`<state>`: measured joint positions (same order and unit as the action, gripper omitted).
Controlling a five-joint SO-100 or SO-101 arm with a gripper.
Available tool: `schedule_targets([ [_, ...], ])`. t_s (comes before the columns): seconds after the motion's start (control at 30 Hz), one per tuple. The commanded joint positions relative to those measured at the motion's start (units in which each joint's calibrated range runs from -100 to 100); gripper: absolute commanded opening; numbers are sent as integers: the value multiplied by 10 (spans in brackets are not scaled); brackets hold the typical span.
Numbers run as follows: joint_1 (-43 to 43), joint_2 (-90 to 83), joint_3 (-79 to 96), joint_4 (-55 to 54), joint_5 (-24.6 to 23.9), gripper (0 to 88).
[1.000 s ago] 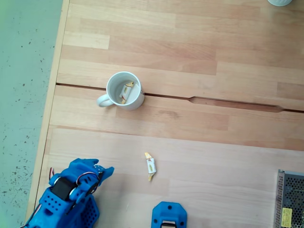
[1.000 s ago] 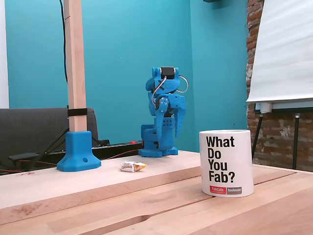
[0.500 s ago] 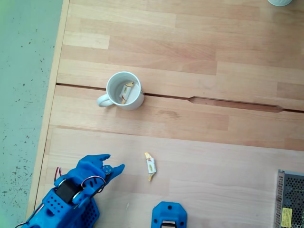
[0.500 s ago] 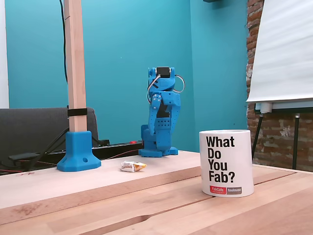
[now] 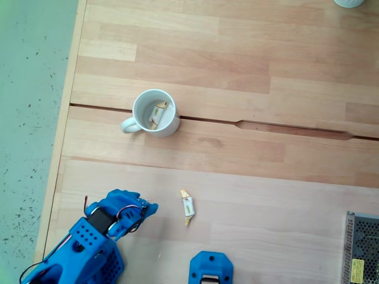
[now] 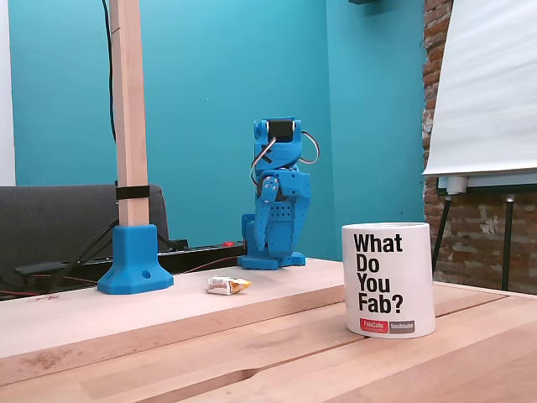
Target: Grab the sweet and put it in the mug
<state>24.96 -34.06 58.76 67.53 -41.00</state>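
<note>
In the top-down fixed view a small sweet in a white wrapper with yellow-orange ends lies on the wooden table. My blue gripper is to its left, a short gap away and pointing toward it; its jaws are too foreshortened to read. The white mug stands farther up the table with its handle to the left, and a second, alike sweet lies inside it. In the side fixed view the sweet lies in front of the folded blue arm, and the mug stands close to the camera.
A blue mount sits at the bottom edge, right of the sweet; it holds a wooden post. A metal grille box is at the lower right. The table's left edge drops to the floor. A groove crosses the table.
The arm has unfolded from its rest pose and swung its gripper rightward toward the sweet. The sweet and the mug have not moved.
</note>
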Motion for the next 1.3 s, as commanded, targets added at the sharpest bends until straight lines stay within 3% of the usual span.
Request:
schedule_targets([
  [0.0, 7, 17, -74, 46, 11, 218],
  [0.27, 14, 50, -182, 143, 11, 218],
  [0.5, 90, 55, -155, 142, 18, 218],
  [0.83, 100, 61, -143, 138, 20, 218],
  [1.27, 103, 189, -224, 139, 121, 218],
])
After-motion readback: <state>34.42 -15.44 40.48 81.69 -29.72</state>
